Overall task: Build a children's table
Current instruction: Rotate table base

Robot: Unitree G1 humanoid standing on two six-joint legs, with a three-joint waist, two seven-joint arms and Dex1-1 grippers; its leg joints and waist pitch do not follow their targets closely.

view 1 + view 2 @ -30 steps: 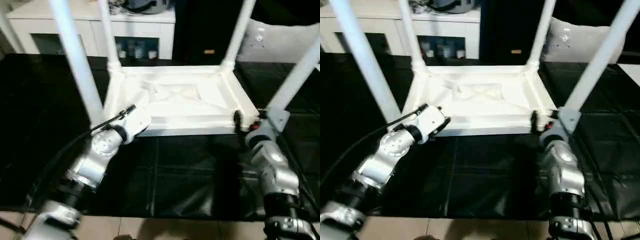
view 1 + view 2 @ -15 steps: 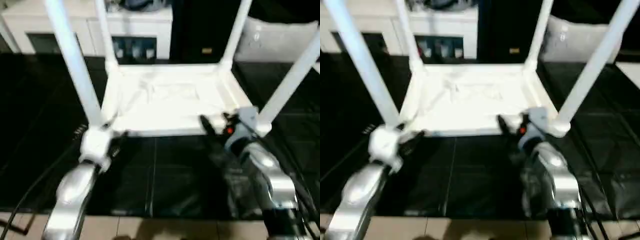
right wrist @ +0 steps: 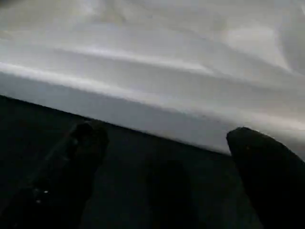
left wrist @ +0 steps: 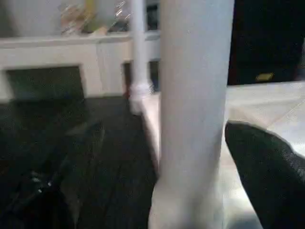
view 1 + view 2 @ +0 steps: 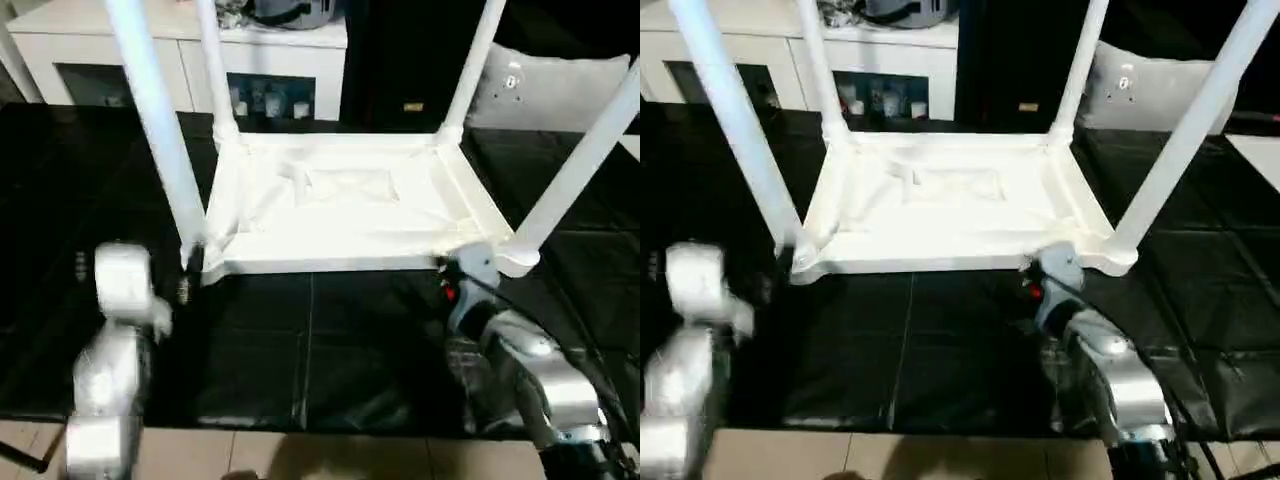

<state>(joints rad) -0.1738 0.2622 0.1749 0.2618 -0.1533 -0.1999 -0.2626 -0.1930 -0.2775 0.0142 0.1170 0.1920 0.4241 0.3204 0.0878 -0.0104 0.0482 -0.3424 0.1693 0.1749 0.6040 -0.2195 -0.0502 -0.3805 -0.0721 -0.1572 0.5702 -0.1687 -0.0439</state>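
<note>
- The children's table (image 5: pixel 345 200) lies upside down on the black counter (image 5: pixel 330 350), with all four white legs (image 5: pixel 150 110) standing up from its corner sockets.
- Judged from this, assembly looks nearly finished; the step in hand seems to be moving the open hands in to take hold of the table.
- The left hand (image 4: pixel 157 157) has its black fingers (image 4: pixel 267 167) spread apart, with the near-left leg standing between them, apparently untouched.
- The right hand (image 3: pixel 162 167) is also spread wide and empty; the tabletop's near edge lies just ahead of it.
- The next move likely calls for gripping the near-left leg near its base with the left hand.
</note>
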